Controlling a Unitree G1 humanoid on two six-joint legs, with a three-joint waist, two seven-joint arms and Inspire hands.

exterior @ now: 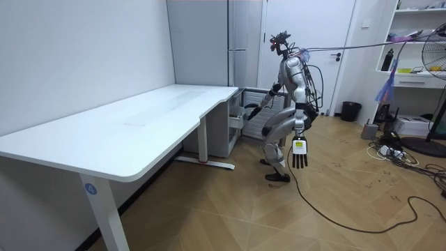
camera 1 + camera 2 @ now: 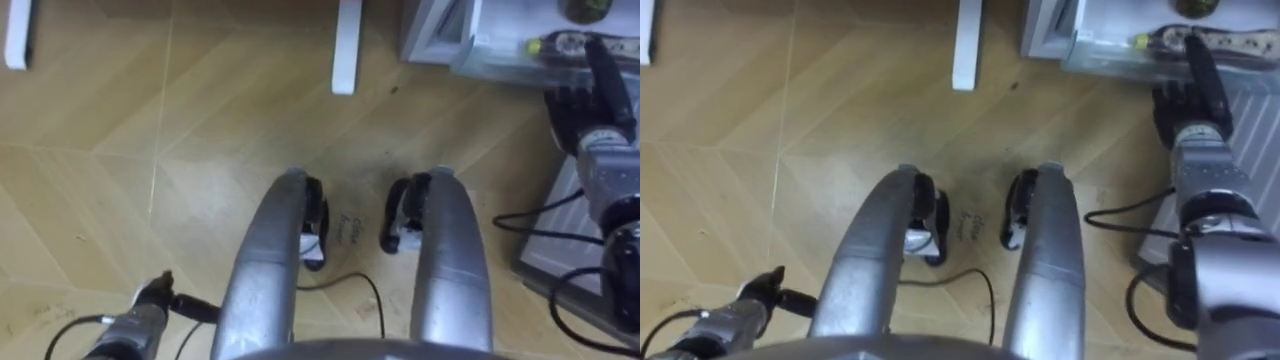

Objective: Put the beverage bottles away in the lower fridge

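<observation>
Lying on its side in the clear drawer point(image 2: 490, 62) of the lower fridge point(image 1: 245, 111), a drink point(image 2: 562, 44) with a yellow cap is seen at the upper right of the eye views. Its label is too blurred to be read. The right hand point(image 2: 578, 110) is stretched up to the drink and laid against it; it is open, not closed on the drink. The left hand point(image 1: 299, 157) is hung at the robot's side, held open and holding nothing.

Faint dark marks point(image 2: 350, 226) are seen on the floor point(image 2: 200, 130) between the robot's feet, but nothing can be read from them. A round blue sticker point(image 1: 89, 187) is fixed to the near leg of the bench point(image 1: 125, 132), its sign also unreadable.

The floor is laid in light wood in a herringbone pattern. The long white bench is set along the wall, with the tall grey fridge at its far end. The robot is stood there with knees bent before the opened drawer. A white door point(image 1: 306, 42) and a black bin point(image 1: 350, 110) are seen behind it.
</observation>
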